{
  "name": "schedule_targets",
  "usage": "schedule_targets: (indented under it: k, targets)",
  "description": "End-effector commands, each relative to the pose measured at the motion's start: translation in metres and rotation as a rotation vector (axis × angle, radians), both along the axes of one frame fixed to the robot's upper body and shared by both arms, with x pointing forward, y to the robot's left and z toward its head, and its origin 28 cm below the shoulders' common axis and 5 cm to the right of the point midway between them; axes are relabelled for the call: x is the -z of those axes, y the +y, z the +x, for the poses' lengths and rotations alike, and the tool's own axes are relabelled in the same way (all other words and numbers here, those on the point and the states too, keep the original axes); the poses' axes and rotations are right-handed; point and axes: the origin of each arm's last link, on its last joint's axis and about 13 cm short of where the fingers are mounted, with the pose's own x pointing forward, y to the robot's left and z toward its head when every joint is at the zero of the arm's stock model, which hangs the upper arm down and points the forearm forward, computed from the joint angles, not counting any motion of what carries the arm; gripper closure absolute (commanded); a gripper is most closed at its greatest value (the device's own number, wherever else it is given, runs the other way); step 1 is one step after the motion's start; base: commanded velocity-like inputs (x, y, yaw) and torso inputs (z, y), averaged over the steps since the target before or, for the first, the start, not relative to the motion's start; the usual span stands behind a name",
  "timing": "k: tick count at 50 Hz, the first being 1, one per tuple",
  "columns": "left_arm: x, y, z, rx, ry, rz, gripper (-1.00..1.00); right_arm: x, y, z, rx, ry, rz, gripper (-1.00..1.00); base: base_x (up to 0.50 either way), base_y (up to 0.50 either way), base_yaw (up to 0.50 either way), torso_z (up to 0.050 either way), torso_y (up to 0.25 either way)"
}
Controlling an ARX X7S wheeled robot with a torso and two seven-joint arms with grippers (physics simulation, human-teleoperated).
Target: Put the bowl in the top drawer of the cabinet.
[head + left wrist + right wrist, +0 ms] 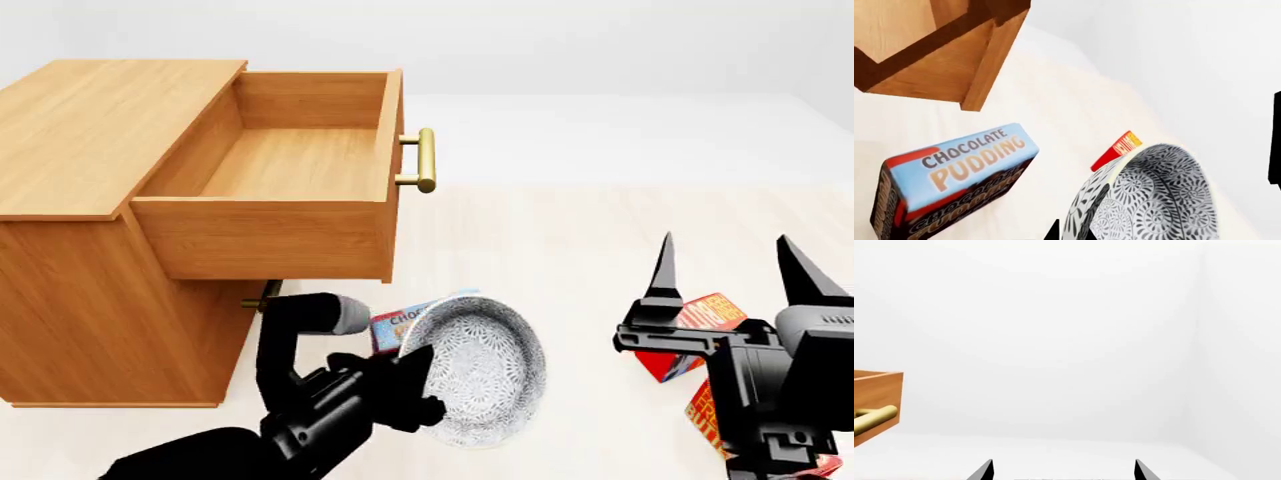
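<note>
Below the pulled-out top drawer (287,165) of the cabinet (80,130), I have the bowl (483,370) tilted on edge, its rim pinched in my left gripper (420,395), fingers closed on it. Just behind it lies the chocolate pudding box (954,175) on the floor (561,260). My right gripper (727,270) points upward, fingers spread wide and empty, over red boxes (701,320).

From the head we look forward and down over both arms onto the cabinet (107,200) at far left, its top drawer (287,190) pulled open. Our left wrist camera sits close over the bowl (1154,200) and pudding box (954,175), sharing both with the head view. Our right wrist camera faces level toward a bare wall, catching only the drawer's handle (874,419) corner.
</note>
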Motion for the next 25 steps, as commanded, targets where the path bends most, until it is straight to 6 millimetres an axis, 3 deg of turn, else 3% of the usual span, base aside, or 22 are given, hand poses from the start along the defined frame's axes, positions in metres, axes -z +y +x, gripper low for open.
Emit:
schedule_targets:
  k: [1, 25]
  targets:
    - [-0.022, 0.017, -0.006, 0.000, 0.010, -0.064, 1.00, 0.003, 0.004, 0.004, -0.019, 0.010, 0.000, -1.00, 0.00, 0.00, 0.00, 0.000, 0.000]
    - [-0.083, 0.039, -0.007, -0.053, -0.147, -0.074, 1.00, 0.032, 0.018, 0.020, -0.117, 0.080, 0.043, -1.00, 0.00, 0.00, 0.00, 0.000, 0.000]
